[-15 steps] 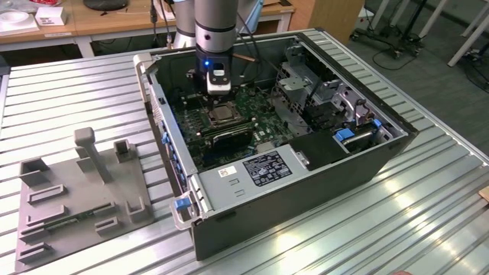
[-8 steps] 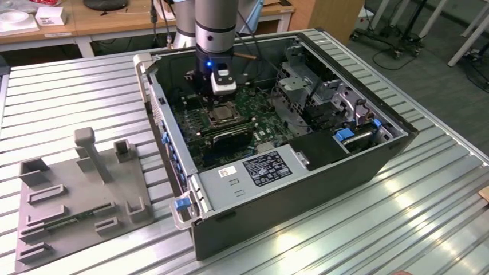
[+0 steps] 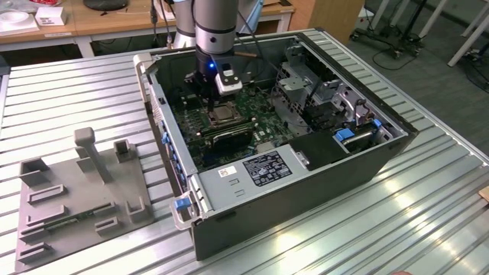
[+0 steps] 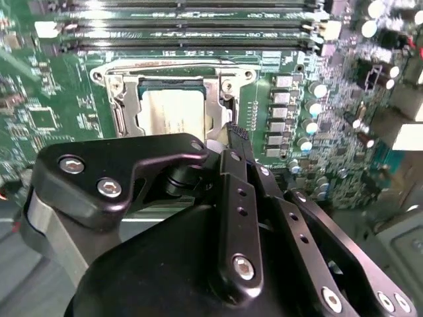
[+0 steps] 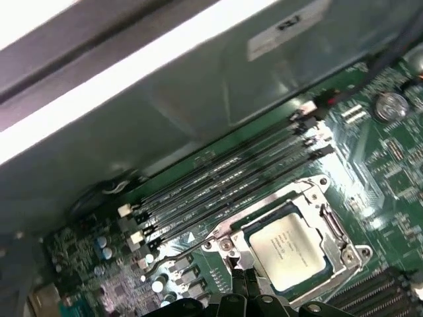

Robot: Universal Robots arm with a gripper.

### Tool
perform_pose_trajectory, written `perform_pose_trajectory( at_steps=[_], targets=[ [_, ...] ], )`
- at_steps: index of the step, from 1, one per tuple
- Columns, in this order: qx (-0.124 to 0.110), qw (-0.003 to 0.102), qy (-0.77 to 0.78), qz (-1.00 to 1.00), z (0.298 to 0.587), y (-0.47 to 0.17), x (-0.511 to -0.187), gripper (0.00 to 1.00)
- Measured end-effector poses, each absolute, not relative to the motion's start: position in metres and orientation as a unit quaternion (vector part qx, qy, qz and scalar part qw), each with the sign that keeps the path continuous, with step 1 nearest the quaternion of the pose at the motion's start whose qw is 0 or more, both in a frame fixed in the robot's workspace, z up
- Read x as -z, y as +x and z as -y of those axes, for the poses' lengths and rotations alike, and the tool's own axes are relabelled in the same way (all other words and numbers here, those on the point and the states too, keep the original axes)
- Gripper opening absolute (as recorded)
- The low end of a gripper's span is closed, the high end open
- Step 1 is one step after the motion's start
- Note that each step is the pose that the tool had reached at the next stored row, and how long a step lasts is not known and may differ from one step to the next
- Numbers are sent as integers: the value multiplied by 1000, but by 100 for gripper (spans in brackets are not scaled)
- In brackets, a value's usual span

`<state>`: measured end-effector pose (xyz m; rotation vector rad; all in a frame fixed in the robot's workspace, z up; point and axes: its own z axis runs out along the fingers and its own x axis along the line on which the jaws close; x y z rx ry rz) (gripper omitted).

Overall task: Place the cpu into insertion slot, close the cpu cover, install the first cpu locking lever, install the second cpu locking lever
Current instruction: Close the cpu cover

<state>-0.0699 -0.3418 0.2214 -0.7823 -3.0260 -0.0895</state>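
Gripper (image 5: 243, 272) narrow, fingers pinched together, nothing seen between them, tips at the socket (image 5: 347, 254) corner. Chip (image 5: 287, 247) seated just ahead of the tips, with the cover (image 5: 271, 208) lying flat around it.

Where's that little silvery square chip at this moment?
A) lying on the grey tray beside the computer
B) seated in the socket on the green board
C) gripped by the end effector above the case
B: in the first wrist view the cpu lies flat within the cpu cover window on the motherboard, with the end effector beside it.
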Motion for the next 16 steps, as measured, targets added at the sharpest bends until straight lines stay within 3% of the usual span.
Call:
perform_pose_trajectory(
  at_steps=[11, 16],
  targets=[
    [28, 6, -220, 975, 342, -70, -221, 11],
    [33, -13, -211, 977, 342, -70, -221, 11]
  ],
)
